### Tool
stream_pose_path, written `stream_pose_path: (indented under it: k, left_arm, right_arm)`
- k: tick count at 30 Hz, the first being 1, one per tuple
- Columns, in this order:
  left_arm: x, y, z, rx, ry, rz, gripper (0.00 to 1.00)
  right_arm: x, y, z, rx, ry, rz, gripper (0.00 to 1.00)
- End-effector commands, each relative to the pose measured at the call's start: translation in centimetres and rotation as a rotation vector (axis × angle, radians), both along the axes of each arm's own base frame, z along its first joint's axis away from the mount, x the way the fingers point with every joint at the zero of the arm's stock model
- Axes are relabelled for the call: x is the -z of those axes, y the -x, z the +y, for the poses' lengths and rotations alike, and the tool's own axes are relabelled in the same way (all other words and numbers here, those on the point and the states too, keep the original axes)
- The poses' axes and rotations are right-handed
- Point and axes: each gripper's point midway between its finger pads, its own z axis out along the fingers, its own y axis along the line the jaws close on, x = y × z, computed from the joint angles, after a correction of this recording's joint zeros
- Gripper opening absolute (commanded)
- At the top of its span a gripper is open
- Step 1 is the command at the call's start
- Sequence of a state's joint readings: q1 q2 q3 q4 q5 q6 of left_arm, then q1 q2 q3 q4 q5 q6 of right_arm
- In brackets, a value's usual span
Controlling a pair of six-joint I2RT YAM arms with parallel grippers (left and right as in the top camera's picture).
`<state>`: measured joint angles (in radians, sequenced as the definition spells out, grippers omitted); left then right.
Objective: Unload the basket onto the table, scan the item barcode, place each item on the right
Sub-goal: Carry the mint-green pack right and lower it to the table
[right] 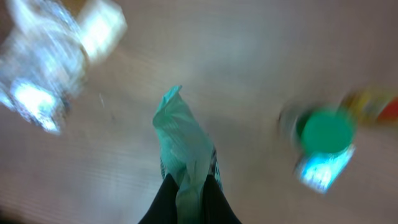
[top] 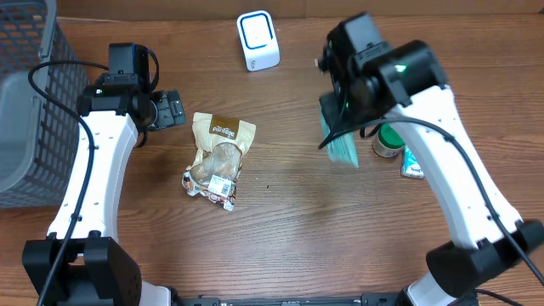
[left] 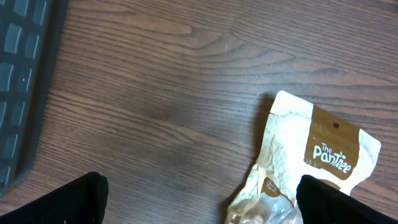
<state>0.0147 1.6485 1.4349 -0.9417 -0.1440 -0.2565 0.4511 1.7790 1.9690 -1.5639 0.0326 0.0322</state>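
Note:
A teal packet (top: 342,144) hangs above the table right of centre, and my right gripper (right: 189,205) is shut on its top edge. The same packet (right: 185,140) droops away from the two dark fingers (right: 163,204) in the blurred right wrist view. No barcode shows on it. The white scanner (top: 257,40) stands at the back centre, well apart from the packet. My left gripper (top: 171,109) is open beside a tan and clear snack bag (top: 219,157). In the left wrist view its fingertips (left: 81,200) are spread wide, with the bag (left: 320,152) at the right one.
A grey mesh basket (top: 30,102) fills the far left, and its wall (left: 22,81) shows in the left wrist view. A green-lidded jar (top: 389,140) and a small flat packet (top: 413,163) lie at the right, just past the hanging teal packet.

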Motion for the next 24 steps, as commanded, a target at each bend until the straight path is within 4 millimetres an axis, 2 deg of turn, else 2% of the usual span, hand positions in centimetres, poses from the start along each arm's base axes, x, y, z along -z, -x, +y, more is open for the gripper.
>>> stream_pose_path:
  k: [1,6,13,17,22,24]
  left_arm:
    - [0.3,-0.1,0.1,-0.014,-0.003,0.005,1.00]
    - [0.3,-0.1,0.1,-0.014,-0.003,0.005,1.00]
    - [0.3,-0.1,0.1,-0.014,-0.003,0.005,1.00]
    - [0.3,-0.1,0.1,-0.014,-0.003,0.005,1.00]
    - [0.3,-0.1,0.1,-0.014,-0.003,0.005,1.00]
    - [0.3,-0.1,0.1,-0.014,-0.003,0.005,1.00]
  right_arm:
    - [3.1,2.1,-0.5,0.048,0.020,0.142,0.04]
    - [7.8,4.4,-2.1,0.061,0.094,0.277,0.04]
    - [13.3,5.4,-4.8,0.080,0.225,0.313,0.04]
    - [15.5,5.3,-6.7,0.087,0.318,0.283,0.04]
    - [17.6,5.1,-7.6,0.090,0.359,0.247,0.05]
    - [18.0,5.1,-7.7,0.092,0.362,0.239,0.12]
